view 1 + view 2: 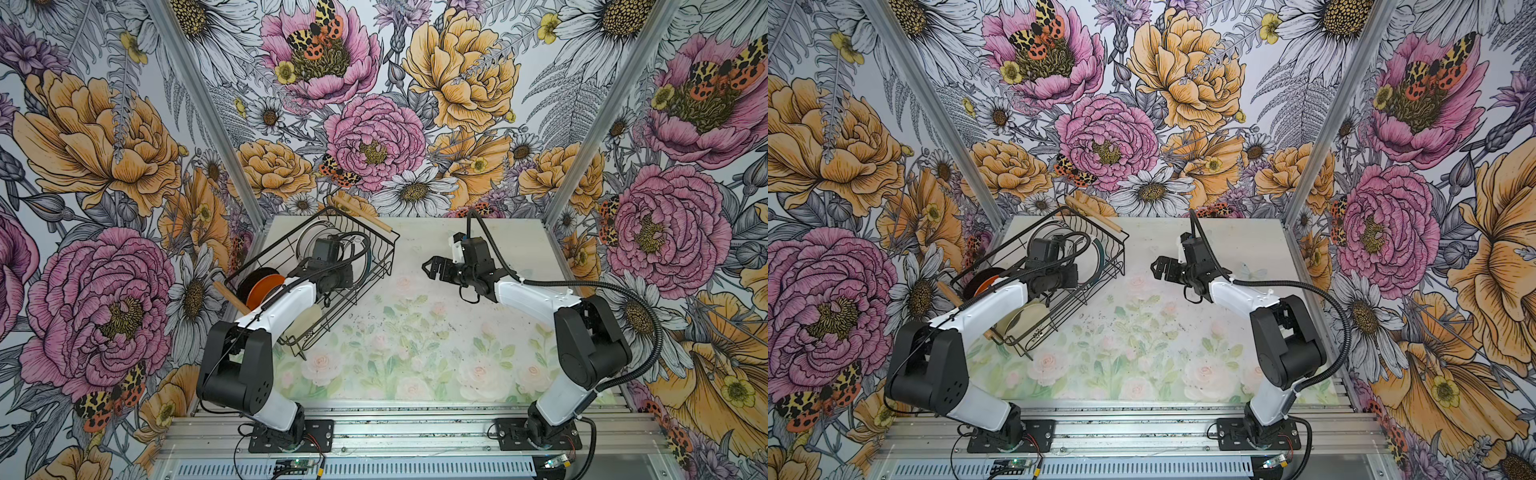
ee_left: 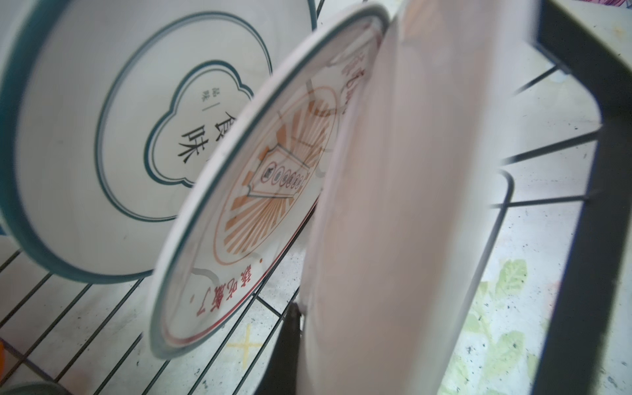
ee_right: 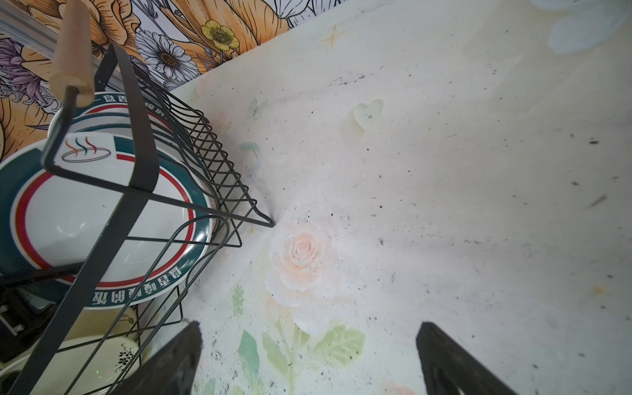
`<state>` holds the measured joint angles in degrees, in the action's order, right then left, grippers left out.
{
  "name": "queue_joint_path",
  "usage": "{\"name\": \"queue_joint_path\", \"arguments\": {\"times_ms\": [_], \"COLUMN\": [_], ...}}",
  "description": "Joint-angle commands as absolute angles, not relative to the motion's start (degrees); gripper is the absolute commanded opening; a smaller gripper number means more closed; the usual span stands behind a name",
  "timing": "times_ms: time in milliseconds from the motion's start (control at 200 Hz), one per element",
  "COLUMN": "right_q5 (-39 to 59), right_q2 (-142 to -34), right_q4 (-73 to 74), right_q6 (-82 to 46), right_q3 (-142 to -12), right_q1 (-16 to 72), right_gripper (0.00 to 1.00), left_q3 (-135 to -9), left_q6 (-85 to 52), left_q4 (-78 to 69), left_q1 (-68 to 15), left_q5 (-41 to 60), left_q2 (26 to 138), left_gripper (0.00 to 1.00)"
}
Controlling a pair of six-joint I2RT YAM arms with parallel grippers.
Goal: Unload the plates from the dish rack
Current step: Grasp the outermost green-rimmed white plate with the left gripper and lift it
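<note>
The black wire dish rack (image 1: 376, 266) (image 1: 1115, 257) stands slanted at the table's back left, with plates on edge inside. In both top views an orange plate (image 1: 264, 289) (image 1: 988, 284) and a cream plate (image 1: 305, 322) (image 1: 1027, 318) show near my left arm, and white plates (image 1: 309, 239) at the far end. My left gripper (image 1: 332, 266) (image 2: 318, 359) is down inside the rack, shut on a pale plate (image 2: 393, 222) seen edge-on. Beside that plate lean an orange-sunburst plate (image 2: 266, 191) and a teal-rimmed plate (image 2: 102, 154). My right gripper (image 1: 430, 268) (image 1: 1158, 268) (image 3: 307, 359) hangs open over the table, just right of the rack (image 3: 143, 136).
The rack has two wooden rod handles (image 1: 361, 214) (image 3: 71, 51). A teal-and-red rimmed plate (image 3: 102, 222) fills the rack end nearest my right gripper. The floral table (image 1: 415, 332) stretches in front and to the right. Flowered walls close in on three sides.
</note>
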<state>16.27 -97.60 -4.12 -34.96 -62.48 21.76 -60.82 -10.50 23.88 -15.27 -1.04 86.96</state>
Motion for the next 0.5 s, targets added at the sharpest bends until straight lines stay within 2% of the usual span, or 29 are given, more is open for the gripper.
{"name": "queue_joint_path", "arguments": {"times_ms": [0,200,420,495], "right_q5": [15.73,15.39,13.97,13.32], "right_q2": [-96.69,-96.58,-94.63,-93.25], "right_q4": [-4.13,-4.39,-5.51,-5.79], "right_q6": [-35.36,-34.80,-33.26,-32.49], "right_q3": [-62.84,-63.13,-64.33,-64.53], "right_q1": [21.53,21.45,19.84,18.89], "right_gripper": [1.00,0.99,0.99,0.99], "left_q3": [-60.73,-61.86,-64.01,-66.12], "left_q6": [-11.25,-11.14,-11.98,-13.51], "left_q4": [22.22,24.73,29.50,31.56], "left_q1": [-15.91,-16.86,-17.67,-17.51], "left_q5": [-1.84,-2.66,-6.97,-5.55], "left_q2": [83.45,79.31,70.31,67.56], "left_gripper": [0.06,0.06,0.06,0.07]}}
